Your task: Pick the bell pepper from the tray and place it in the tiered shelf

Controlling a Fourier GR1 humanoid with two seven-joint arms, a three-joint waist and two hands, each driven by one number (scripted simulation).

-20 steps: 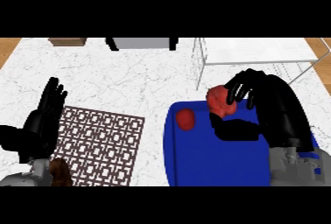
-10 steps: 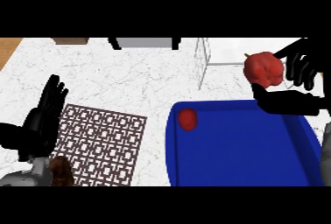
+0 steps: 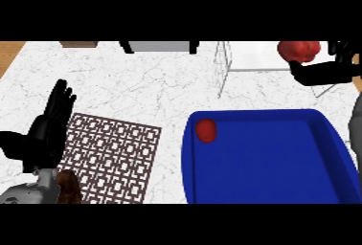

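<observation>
The red bell pepper [image 3: 298, 50] is up at the far right, over the white tiered shelf [image 3: 251, 60]. My right hand [image 3: 326, 71] is shut on it, thumb under it and fingers partly cut off by the view's edge. Below lies the blue tray [image 3: 332, 143], holding only a small red item [image 3: 206, 130] near its far-left corner. My left hand [image 3: 48, 125] rests open at the left edge, fingers up, over the counter.
A brown lattice trivet [image 3: 106, 160] lies left of the tray. A brown object [image 3: 68, 187] shows beside my left wrist. A dark-legged grey item [image 3: 161, 46] and a tan box [image 3: 79, 44] sit at the counter's back edge.
My right hand has carried the bell pepper up off the tray and farther back and right, to above the shelf. The left hand has not moved.
</observation>
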